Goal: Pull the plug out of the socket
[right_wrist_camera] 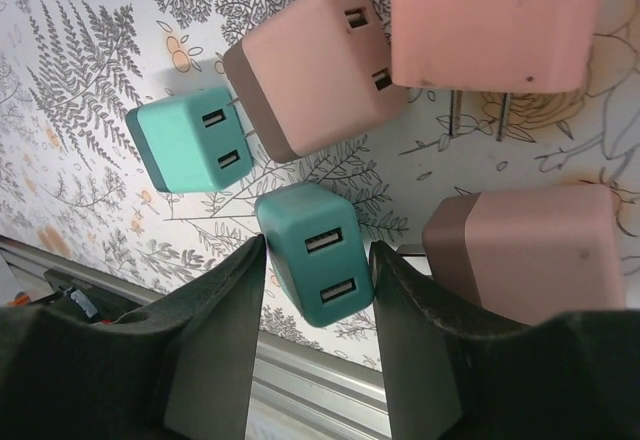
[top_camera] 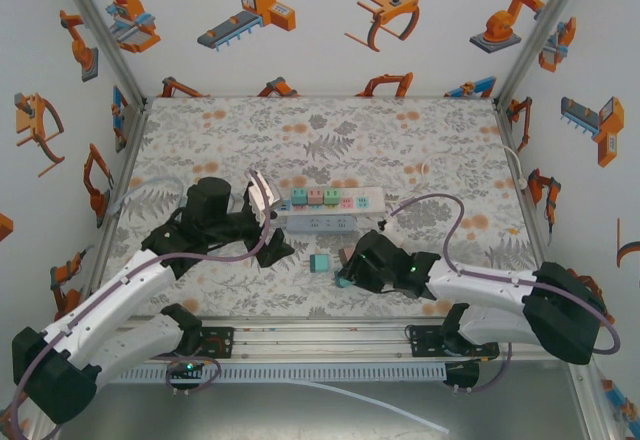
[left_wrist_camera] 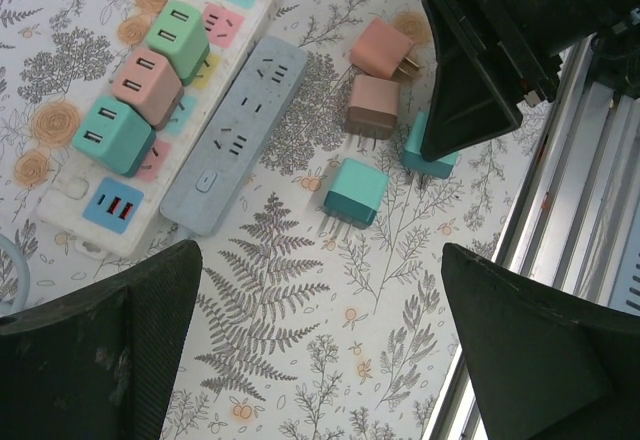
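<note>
While snug around a teal plug, right claw; left claw wide, empty.

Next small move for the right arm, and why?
Probably open the right gripper and lift clear: its fingers pinch a teal plug low among loose plugs by the near edge, and three plugs sit in the white power strip.
</note>
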Tool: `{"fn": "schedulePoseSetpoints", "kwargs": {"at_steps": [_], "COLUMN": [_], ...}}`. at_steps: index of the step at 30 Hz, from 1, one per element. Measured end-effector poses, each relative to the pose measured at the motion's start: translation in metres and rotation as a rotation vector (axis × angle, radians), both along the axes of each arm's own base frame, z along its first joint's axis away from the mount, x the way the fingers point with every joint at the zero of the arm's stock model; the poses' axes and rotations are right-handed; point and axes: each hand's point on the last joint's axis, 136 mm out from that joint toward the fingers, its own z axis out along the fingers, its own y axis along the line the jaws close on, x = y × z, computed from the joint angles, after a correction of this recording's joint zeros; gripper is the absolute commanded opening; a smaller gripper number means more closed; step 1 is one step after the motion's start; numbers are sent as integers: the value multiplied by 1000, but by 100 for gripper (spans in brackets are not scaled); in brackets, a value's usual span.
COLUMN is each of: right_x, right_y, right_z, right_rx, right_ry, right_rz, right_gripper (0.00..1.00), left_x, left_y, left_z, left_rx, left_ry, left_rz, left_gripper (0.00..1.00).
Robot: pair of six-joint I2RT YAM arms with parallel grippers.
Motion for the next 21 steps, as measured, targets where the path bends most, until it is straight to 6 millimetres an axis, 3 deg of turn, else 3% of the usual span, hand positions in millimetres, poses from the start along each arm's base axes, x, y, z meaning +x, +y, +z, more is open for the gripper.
{"fn": "schedulePoseSetpoints", "kwargs": {"at_steps": [15, 19, 21], "right_x": [-4, 5, 18], "right_y": [-22, -30, -31], "right_z": [20, 45, 71], "right_rx": [-29, -87, -136], "right_ry": [-54, -155, -270], "right_rz": [-21, 12, 50], "right_gripper": [48, 52, 63], "left_x": [6, 15, 23], "left_y": [1, 4, 7], "left_z": [-6, -7, -5], "left_rx": [19, 28, 27], "left_ry": [12, 7, -6], "left_rz": [29, 85, 132], "left_gripper": [97, 97, 97]}}
